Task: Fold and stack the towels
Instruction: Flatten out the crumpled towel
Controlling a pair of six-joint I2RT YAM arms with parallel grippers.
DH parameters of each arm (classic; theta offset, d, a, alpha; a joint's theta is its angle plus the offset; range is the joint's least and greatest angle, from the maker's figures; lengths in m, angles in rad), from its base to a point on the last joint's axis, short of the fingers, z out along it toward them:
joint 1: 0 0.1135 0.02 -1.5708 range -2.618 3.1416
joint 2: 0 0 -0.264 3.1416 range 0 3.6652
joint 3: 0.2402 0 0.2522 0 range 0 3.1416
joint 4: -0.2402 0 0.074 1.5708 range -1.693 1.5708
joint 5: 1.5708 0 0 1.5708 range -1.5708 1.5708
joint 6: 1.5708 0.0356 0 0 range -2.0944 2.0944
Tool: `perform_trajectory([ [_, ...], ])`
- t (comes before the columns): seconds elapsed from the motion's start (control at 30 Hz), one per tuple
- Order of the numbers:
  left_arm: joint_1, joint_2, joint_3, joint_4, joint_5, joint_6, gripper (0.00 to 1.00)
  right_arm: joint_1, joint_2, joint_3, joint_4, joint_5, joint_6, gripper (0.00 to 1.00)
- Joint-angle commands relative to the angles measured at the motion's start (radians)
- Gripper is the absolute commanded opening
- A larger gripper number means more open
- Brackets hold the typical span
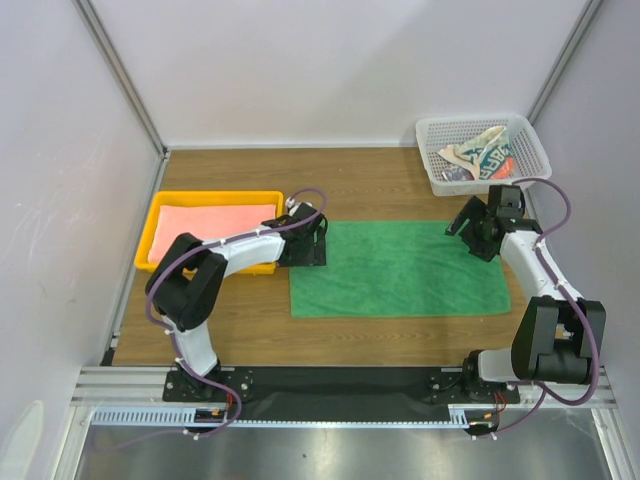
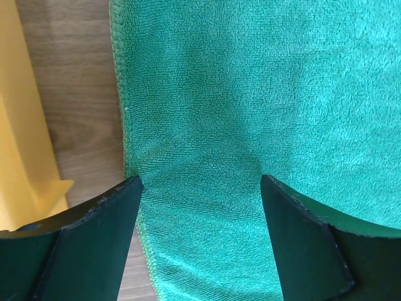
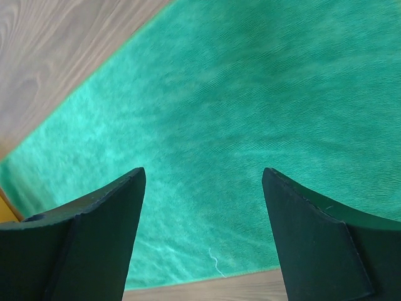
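Observation:
The green towel [image 1: 400,268] lies spread flat in the middle of the table. My left gripper [image 1: 306,243] stands open low over its left edge; in the left wrist view the cloth [image 2: 207,113] puckers slightly between the fingers [image 2: 200,182]. My right gripper [image 1: 466,228] is open over the towel's far right part, with green cloth [image 3: 250,94] below its fingers [image 3: 202,172] and the towel's edge close by. The salmon-pink towel [image 1: 215,222] lies flat in the yellow tray [image 1: 150,235]. The patterned towel [image 1: 482,155] sits crumpled in the white mesh basket [image 1: 440,135].
The yellow tray stands just left of the left gripper, and its wall [image 2: 25,144] shows in the left wrist view. The basket is at the back right, just behind the right gripper. Bare wooden table [image 1: 350,185] lies behind and in front of the green towel.

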Motion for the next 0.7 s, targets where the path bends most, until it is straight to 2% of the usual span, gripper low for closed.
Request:
perform_trajectory([
  [0.0, 0.011, -0.077, -0.018, -0.006, 0.015, 0.084, 0.84, 0.048, -0.033, 0.016, 0.024, 0.01, 0.002, 0.81],
  [0.13, -0.012, -0.155, 0.014, 0.002, -0.002, 0.118, 0.86, 0.133, 0.021, 0.092, 0.067, 0.002, -0.064, 0.81],
  [0.27, -0.055, -0.218, 0.062, -0.015, -0.057, 0.089, 0.86, 0.202, 0.186, 0.233, 0.111, -0.021, -0.191, 0.8],
  [0.43, -0.137, -0.281, 0.037, -0.028, -0.135, 0.0, 0.86, 0.245, 0.393, 0.458, 0.062, -0.028, -0.265, 0.73],
  [0.67, -0.206, -0.353, -0.067, -0.038, -0.166, -0.138, 0.86, 0.301, 0.627, 0.644, -0.036, -0.004, -0.317, 0.59],
])
